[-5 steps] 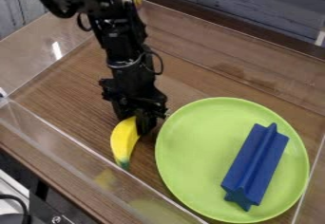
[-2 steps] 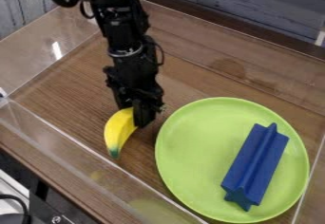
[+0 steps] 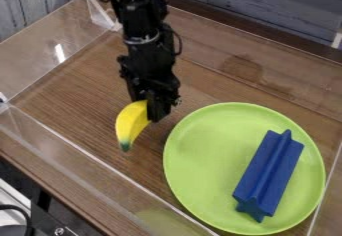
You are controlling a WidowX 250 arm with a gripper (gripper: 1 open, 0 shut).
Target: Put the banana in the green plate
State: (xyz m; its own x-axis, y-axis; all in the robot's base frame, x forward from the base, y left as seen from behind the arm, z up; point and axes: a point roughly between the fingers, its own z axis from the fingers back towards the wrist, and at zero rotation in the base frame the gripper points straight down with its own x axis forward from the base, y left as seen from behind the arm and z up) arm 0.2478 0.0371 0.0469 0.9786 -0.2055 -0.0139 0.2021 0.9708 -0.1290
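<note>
My jaws (image 3: 159,108) are clamped tight on the upper end of the banana (image 3: 131,127), pointing straight down, and the fruit hangs below and to the camera-left of them, its long axis slanting down-left toward the greenish tip. It looks just off the wooden worktop (image 3: 80,90), though I can't tell for sure whether the tip has cleared. The green plate (image 3: 207,155) lies just beside me on the camera-right, its near rim close to the banana. A blue ridged block (image 3: 271,173) fills the plate's far right side, so the open room is the plate's left half. A clear wall (image 3: 60,155) edges the front.
</note>
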